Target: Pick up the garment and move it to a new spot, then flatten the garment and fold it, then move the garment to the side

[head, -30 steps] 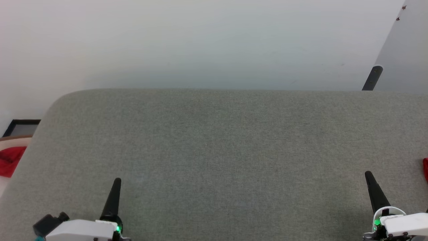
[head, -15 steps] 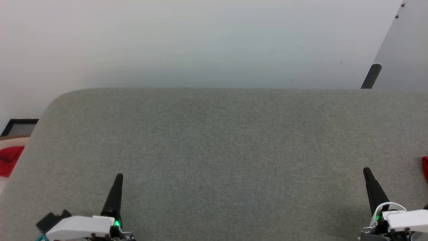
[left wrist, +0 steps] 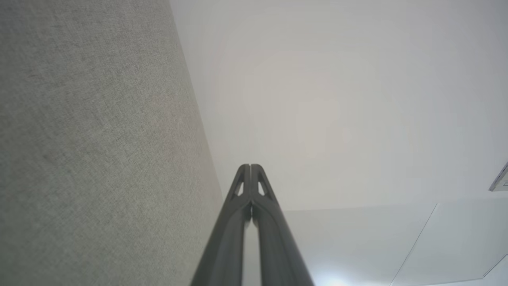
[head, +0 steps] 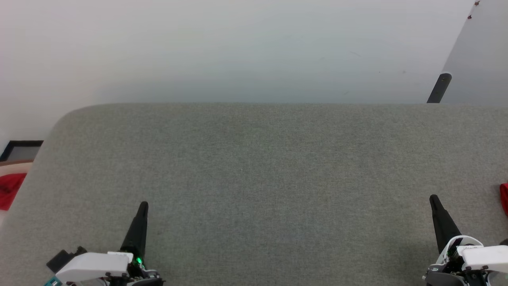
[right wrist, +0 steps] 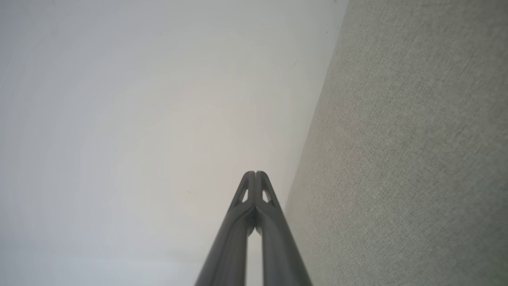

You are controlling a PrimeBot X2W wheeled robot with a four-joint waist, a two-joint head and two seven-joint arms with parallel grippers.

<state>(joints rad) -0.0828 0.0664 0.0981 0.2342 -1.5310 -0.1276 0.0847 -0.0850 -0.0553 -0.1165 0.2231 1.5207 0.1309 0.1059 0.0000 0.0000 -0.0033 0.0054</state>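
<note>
- Head view: label [head: 468,248] on right gripper [head: 433,197] unreadable.
- It and left gripper [head: 143,203], both pinched empty, reach farther over grey table [head: 254,159] than before.
- At right edge, red sliver [head: 504,198]; off left, red cloth [head: 10,190]; which is the garment, unclear.

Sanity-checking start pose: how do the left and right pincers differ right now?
The left pincer tilts its tip rightward; the right pincer tilts its tip leftward. The right pincer's tip reaches slightly higher in the head view than the left pincer's. Shared: both are shut, empty, and over the grey padded surface.
</note>
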